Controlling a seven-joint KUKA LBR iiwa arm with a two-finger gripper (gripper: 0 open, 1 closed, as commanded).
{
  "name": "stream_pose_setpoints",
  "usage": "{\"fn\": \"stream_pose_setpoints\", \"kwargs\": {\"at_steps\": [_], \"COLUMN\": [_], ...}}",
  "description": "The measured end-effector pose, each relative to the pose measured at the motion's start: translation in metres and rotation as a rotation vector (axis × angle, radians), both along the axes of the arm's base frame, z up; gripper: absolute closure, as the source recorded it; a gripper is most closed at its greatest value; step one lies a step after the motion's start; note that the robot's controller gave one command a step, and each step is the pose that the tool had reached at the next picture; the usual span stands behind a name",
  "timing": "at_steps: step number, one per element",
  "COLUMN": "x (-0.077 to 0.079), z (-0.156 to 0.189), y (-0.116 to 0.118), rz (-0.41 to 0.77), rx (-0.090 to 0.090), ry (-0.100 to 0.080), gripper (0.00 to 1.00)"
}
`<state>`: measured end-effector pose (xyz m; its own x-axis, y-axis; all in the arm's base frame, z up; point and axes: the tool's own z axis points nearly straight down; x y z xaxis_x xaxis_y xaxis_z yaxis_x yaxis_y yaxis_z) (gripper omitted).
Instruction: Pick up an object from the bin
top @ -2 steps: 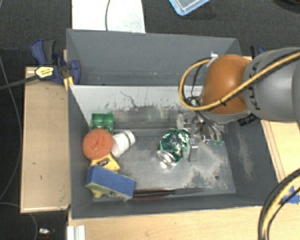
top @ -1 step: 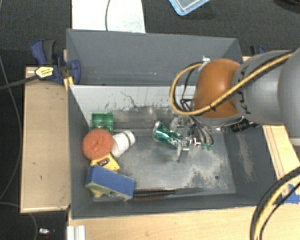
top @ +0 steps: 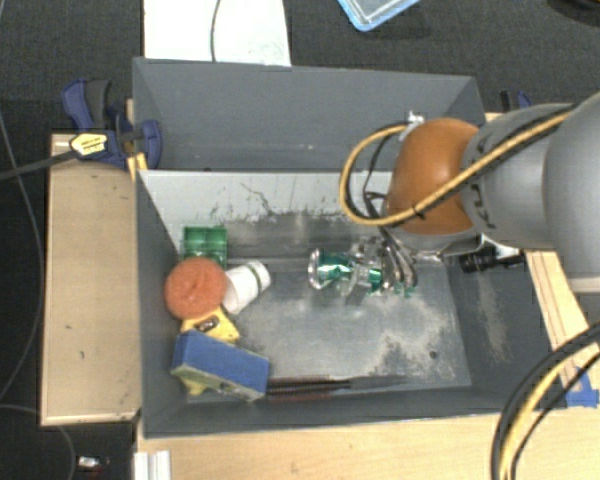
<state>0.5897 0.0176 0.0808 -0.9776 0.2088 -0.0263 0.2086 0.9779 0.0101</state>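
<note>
The bin's [top: 310, 343] grey floor was scuffed, with light wooden boards around it on the left, front and right. At frame centre the gripper [top: 380, 268] met a crumpled green-and-silver wrapper [top: 330, 268]. The orange wrist cover [top: 430, 183] overhung it, so we could not tell whether it was spread or pinching.

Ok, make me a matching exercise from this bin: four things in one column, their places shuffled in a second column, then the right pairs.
Things
1. green square block
2. blue rectangular block
3. shiny green crumpled wrapper
4. white plastic cylinder

Places
A. middle of the grey metal bin, beside the gripper
B. front left corner
C. by the back wall, on the left
D. just right of the round orange-red ball

Pairs: 1-C, 2-B, 3-A, 4-D
</note>
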Motion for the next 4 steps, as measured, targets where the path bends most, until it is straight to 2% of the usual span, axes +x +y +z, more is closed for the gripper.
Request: {"fn": "stream_pose_setpoints", "kwargs": {"at_steps": [1,2,3,4], "x": [0.000,-0.002,0.003,-0.004], "z": [0.000,0.067,0.088,0.144], "y": [0.000,0.003,-0.019,-0.009], "rz": [0.002,-0.015,0.016,0.011], "rx": [0.000,-0.002,-0.003,-0.002], "ry": [0.000,0.009,0.000,0.005], "gripper": [1.00,1.00,1.00,1.00]}}
